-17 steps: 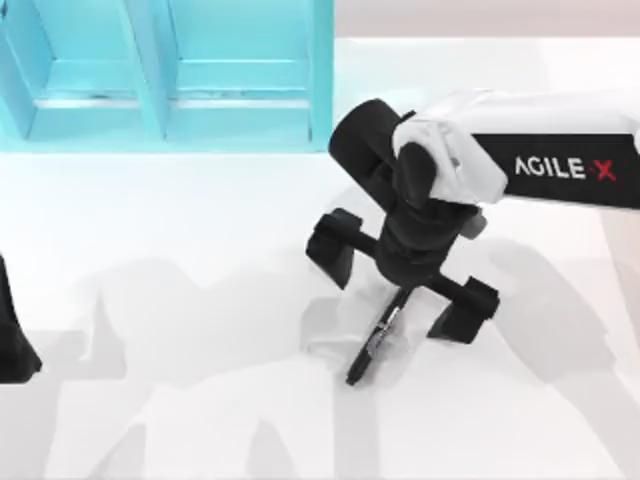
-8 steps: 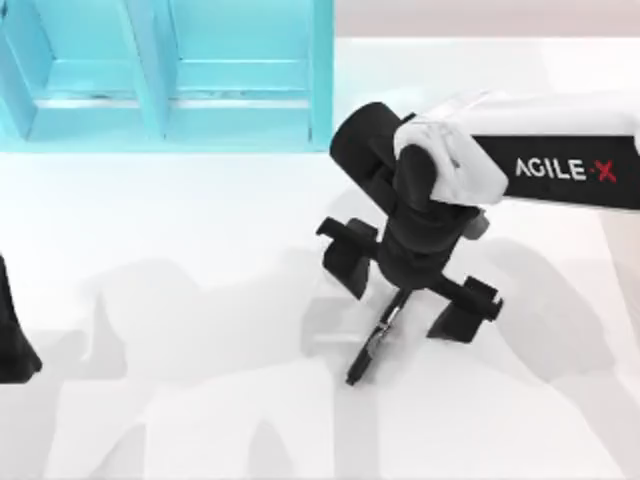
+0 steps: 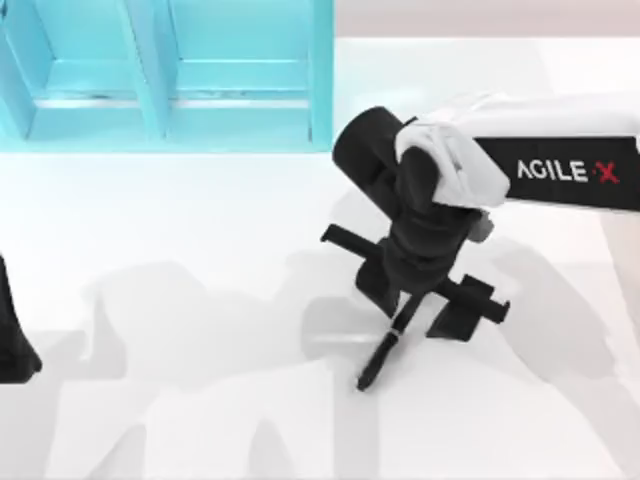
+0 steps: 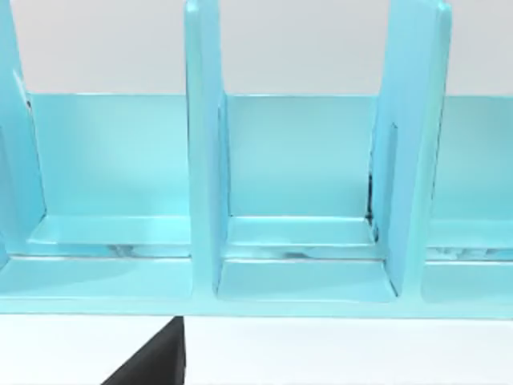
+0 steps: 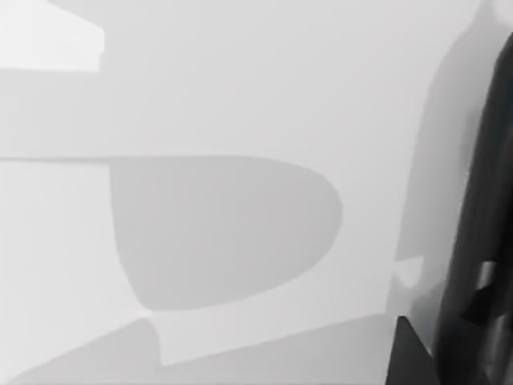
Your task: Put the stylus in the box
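The box (image 3: 320, 80) stands on the desk (image 3: 180, 220) at the far left, its dividers splitting it into side-by-side compartments. The stylus (image 3: 385, 350) lies right of centre, nearer the front edge, well apart from the box and angled with its tip toward the front left. The right gripper (image 3: 415, 295) sits directly over the stylus's upper end. The left arm (image 3: 12, 335) rests at the desk's left edge.

A plain white counter (image 3: 180, 250) is lying under everything, its surface smooth and unmarked. Soft grey shadows (image 3: 190, 320) are falling across its near half, spreading in broad overlapping patches. Along the far edge, a pale beige strip (image 3: 480, 18) is running beyond the counter.
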`<state>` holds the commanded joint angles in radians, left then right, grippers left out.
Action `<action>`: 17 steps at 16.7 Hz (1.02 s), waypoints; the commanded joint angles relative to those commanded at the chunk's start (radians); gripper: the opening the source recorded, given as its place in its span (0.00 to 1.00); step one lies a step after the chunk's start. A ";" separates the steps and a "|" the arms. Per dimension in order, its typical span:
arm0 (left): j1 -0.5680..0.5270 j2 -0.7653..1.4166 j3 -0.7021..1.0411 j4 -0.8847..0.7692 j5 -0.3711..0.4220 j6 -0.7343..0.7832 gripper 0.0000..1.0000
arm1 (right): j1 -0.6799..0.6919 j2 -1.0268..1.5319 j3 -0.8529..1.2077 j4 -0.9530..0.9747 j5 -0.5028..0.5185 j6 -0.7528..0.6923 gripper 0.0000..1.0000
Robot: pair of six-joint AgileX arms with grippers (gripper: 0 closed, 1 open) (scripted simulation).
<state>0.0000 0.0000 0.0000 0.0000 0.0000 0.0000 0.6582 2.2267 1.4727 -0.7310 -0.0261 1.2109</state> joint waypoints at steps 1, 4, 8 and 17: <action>0.000 0.000 0.000 0.000 0.000 0.000 1.00 | 0.000 0.000 0.000 0.000 0.000 0.000 0.00; 0.000 0.000 0.000 0.000 0.000 0.000 1.00 | 0.000 0.000 0.000 0.000 0.000 0.000 0.00; 0.000 0.000 0.000 0.000 0.000 0.000 1.00 | -0.006 -0.080 0.005 -0.093 0.028 -0.039 0.00; 0.000 0.000 0.000 0.000 0.000 0.000 1.00 | -0.008 -0.168 0.239 -0.426 0.027 -0.041 0.00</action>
<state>0.0000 0.0000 0.0000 0.0000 0.0000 0.0000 0.6502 2.0583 1.7117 -1.1571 0.0008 1.1697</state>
